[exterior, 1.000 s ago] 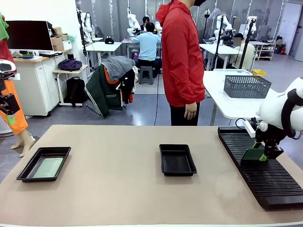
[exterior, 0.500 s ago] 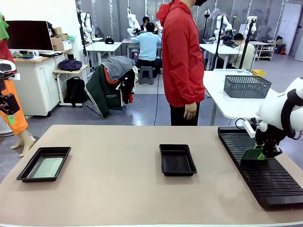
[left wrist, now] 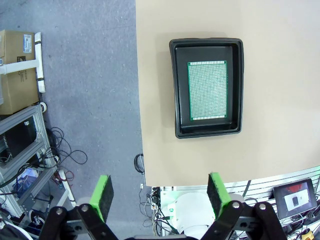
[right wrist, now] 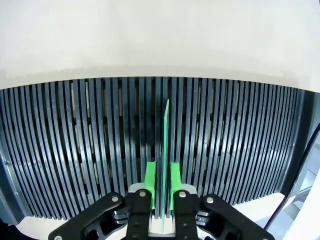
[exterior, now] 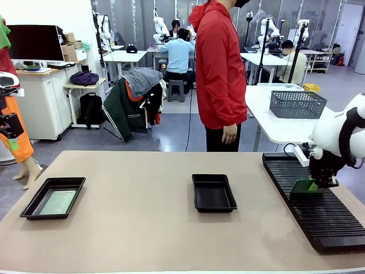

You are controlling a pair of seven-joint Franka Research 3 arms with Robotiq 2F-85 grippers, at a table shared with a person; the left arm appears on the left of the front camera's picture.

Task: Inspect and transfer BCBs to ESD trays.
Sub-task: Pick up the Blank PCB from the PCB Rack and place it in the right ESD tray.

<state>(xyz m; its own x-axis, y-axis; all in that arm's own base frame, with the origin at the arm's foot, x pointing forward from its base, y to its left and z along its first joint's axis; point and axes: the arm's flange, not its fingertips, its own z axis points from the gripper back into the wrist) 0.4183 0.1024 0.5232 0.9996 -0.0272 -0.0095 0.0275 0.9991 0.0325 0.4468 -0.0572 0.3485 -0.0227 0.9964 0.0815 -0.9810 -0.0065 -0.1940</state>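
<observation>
- The right gripper (right wrist: 163,174) has its two green pads (right wrist: 150,184) pressed together on the near edge of the upright BCB (right wrist: 165,132), one pad flat against each face of the thin green board.
- In the right wrist view, the upright BCB stands on edge in a slot of the slotted rack (right wrist: 75,140), about midway along the row of black ribs, running straight away from the fingers.
- From the front, the right gripper (exterior: 315,185) points down over the slotted rack (exterior: 328,225) at the table's right end. The upright BCB (exterior: 301,187) shows as a dark green slab just to its left.
- The left gripper (left wrist: 160,181) hangs high over the table's left edge, its jaws spread wide with nothing between them. Floor and cables lie below.
- Straight ahead of it in the left wrist view sits the left tray (left wrist: 182,90), and the flat BCB (left wrist: 207,90) lies on its floor, clear of the walls.
- From the front, the left tray (exterior: 33,204) sits near the left end of the table (exterior: 142,234), with the flat BCB (exterior: 57,202) pale inside it.
- The middle tray (exterior: 214,194) sits near the table's centre, well apart from the left tray and the rack, with a bare black floor.
- A person (exterior: 219,68) in a red jacket stands at the far side, with one hand (exterior: 230,135) hanging down.
- Behind the rack, a mesh basket (exterior: 296,104) stands on a white side table.
</observation>
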